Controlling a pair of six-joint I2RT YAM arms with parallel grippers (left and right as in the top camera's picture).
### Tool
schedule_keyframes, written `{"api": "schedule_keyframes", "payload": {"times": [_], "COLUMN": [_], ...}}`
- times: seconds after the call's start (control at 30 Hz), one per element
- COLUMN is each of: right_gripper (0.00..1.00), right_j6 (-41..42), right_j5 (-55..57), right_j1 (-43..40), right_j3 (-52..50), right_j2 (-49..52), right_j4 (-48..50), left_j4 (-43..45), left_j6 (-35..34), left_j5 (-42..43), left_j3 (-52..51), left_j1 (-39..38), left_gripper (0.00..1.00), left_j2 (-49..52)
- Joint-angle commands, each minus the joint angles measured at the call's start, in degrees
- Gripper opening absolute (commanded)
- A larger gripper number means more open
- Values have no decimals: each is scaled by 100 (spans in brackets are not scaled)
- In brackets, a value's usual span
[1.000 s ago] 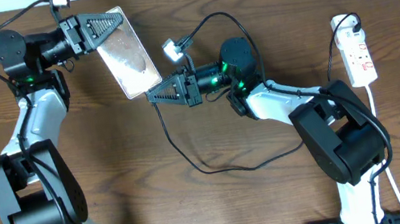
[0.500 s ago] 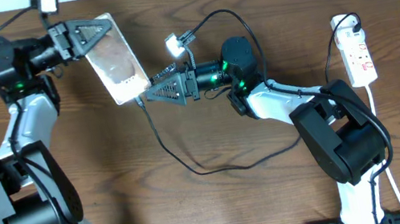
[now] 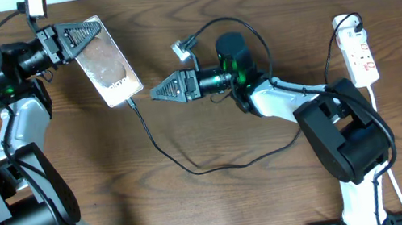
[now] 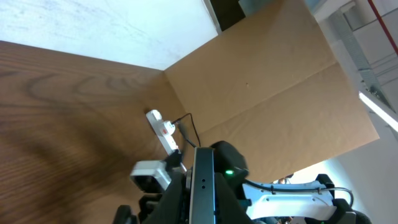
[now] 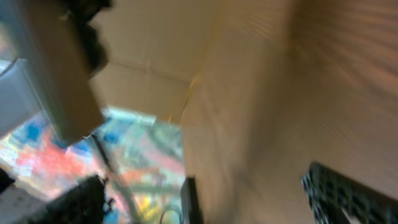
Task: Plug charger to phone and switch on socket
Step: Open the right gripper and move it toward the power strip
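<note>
The silvery, glossy rectangular phone (image 3: 104,63) is held clamped in the left hand (image 3: 88,32) at the upper left. The white lettering (image 3: 121,83) on its back is too small to be read. The thin black charger cable (image 3: 159,146) is seen meeting the phone's lower edge. The right hand (image 3: 154,93) is placed nearby at centre, its fingers seemingly apart in the blurred wrist view. The white power strip (image 3: 360,53) with red markings is laid on the brown wooden surface (image 3: 225,206) at the far right.

The phone (image 3: 104,59) lies upper left, the socket (image 3: 358,49) far right, the charger (image 3: 159,148) trailing between them.
</note>
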Motion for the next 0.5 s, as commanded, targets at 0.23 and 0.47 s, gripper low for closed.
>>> {"api": "schedule_keyframes", "payload": {"times": [0.23, 0.47], "right_gripper": [99, 99], "right_j6": [-2006, -3128], "right_j5": [1722, 3860], "right_j1": [-450, -756], "right_j3": [26, 26], "right_j2": [-874, -2538], "right_j4": [-3064, -5692], "left_j4": [24, 26], "left_j6": [-87, 31], "left_j5": [22, 22], "left_j3": [9, -70], "left_j1": [9, -72], "left_gripper": [8, 7], "left_j2": [-68, -63]}}
